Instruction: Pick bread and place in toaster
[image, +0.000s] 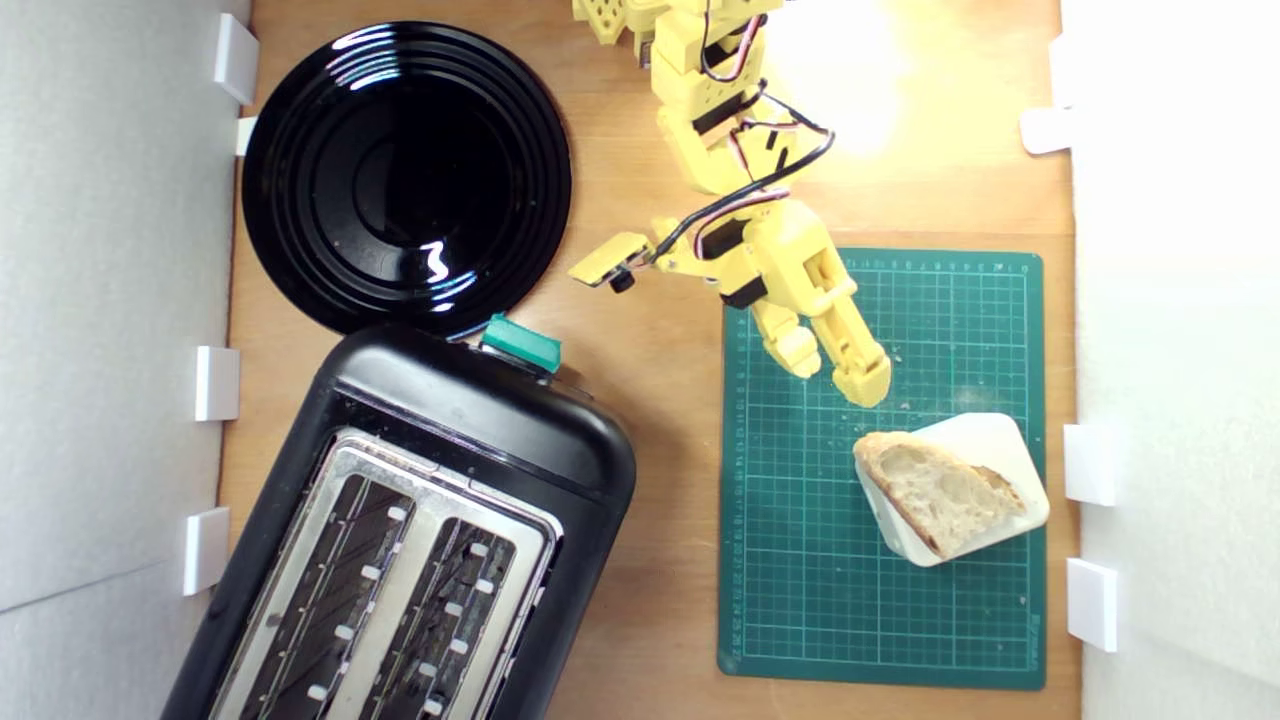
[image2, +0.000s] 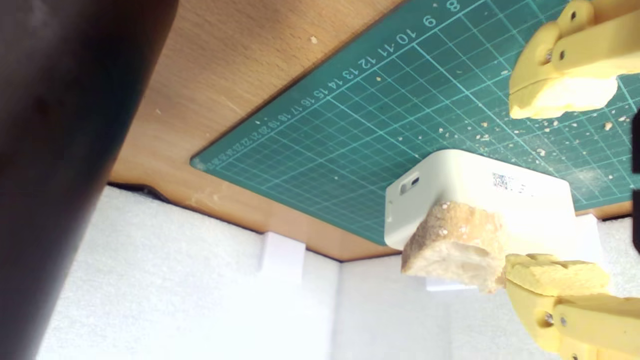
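So my fingers (image: 838, 370) are spread apart right now, nothing between them, hanging over the green mat (image: 800, 600). The bread (image: 935, 492) is near the tips but not touching in the exterior view, lying crumb-up on the white block (image: 1000, 445) at the mat's edge toward the exterior view's right. From my wrist view the bread (image2: 455, 245) sticks out past the block's (image2: 480, 190) edge, crust end toward the camera, and one fingertip (image2: 555, 275) sits right beside it. Can't tell if that tip is actually touching the crust or just overlapping it in the picture. The other fingertip (image2: 560, 97) is well apart, over the mat (image2: 325, 135) among a scatter of crumbs.

My arm (image: 720, 100) comes in from the top of the exterior view, bends at the wrist, and angles the fingers down toward the bread.

The toaster (image: 420, 540) sits on the wooden surface (image: 660, 420) at the exterior view's left, well apart from the bread, both slots showing only wire guides, teal lever (image: 520, 345) at the end nearest the black plate (image: 405, 170).
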